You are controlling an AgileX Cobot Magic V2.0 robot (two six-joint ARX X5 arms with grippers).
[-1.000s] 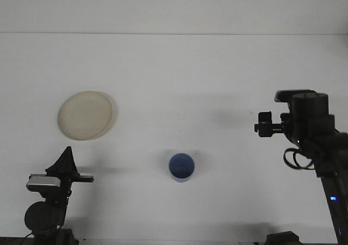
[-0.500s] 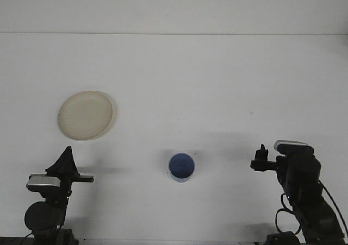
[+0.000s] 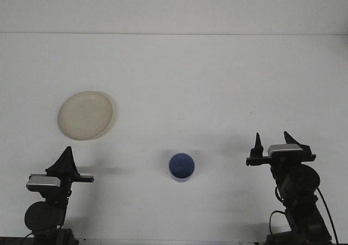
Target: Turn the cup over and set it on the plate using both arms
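A blue cup (image 3: 181, 167) stands on the white table near the front middle, its mouth facing up. A cream plate (image 3: 85, 115) lies flat at the left, farther back, with nothing on it. My left gripper (image 3: 67, 157) sits low at the front left corner, fingers together in a single point, holding nothing. My right gripper (image 3: 274, 142) sits low at the front right, its two fingertips apart and nothing between them. Both grippers are well clear of the cup, one on each side.
The white table (image 3: 206, 82) stretches back to a pale wall. Nothing else lies on it.
The right arm has dropped from a raised position at mid right down to the front right edge, and its fingers now stand apart. The left arm, cup and plate have not moved.
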